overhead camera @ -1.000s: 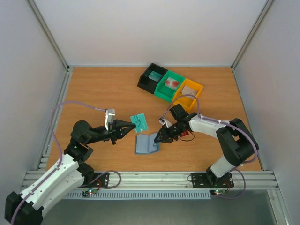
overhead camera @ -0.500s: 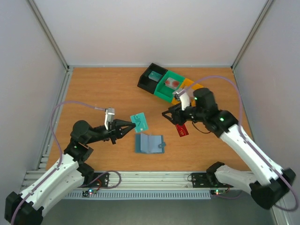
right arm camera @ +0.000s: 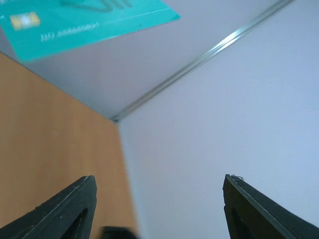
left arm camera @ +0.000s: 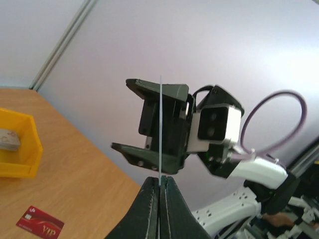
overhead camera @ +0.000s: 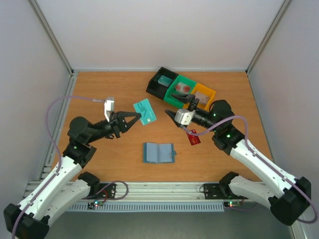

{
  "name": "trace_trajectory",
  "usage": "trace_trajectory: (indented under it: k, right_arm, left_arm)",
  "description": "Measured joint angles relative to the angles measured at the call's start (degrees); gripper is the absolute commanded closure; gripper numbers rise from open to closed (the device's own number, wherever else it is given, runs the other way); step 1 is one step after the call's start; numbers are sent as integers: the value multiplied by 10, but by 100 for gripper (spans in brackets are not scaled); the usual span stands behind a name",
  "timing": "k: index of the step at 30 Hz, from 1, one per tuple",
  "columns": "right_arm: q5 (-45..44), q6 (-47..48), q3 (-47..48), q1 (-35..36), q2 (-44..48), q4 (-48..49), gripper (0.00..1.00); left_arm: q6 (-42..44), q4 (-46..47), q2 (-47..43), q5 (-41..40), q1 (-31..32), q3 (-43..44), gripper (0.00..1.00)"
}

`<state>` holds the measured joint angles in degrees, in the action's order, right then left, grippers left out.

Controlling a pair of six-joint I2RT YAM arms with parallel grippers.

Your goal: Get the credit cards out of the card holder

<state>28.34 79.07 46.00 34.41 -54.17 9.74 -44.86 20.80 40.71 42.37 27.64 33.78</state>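
Teal credit card (overhead camera: 144, 110): pinched aloft by left gripper (overhead camera: 133, 118), offered toward right gripper (overhead camera: 172, 118), spread and empty, likely for handover. Red credit card (overhead camera: 193, 138): lying on table (overhead camera: 99, 89). Card holder (overhead camera: 159, 153): open, lying between the arms.

The tabletop (overhead camera: 109, 89) is orange-brown with a wood grain. The holder (overhead camera: 159, 153) is light blue. The teal card (overhead camera: 144, 111) has a gold chip and darker teal print. The red card (overhead camera: 193, 138) carries pale lettering. The black bin (overhead camera: 154, 87), green bin (overhead camera: 172, 102) and yellow bin (overhead camera: 210, 92) are plain. The left claw (overhead camera: 135, 118) and right claw (overhead camera: 170, 116) are black.
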Motion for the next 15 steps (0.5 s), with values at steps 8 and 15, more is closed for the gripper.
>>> trace_trajectory:
  k: [8, 15]
  right_arm:
    - [-1, 209, 30, 0, -74, 170, 28]
    - [59, 192, 132, -17, -69, 75, 23]
  left_arm:
    - [-45, -38, 49, 9, -21, 86, 100]
    - [-33, -42, 72, 79, -22, 97, 100]
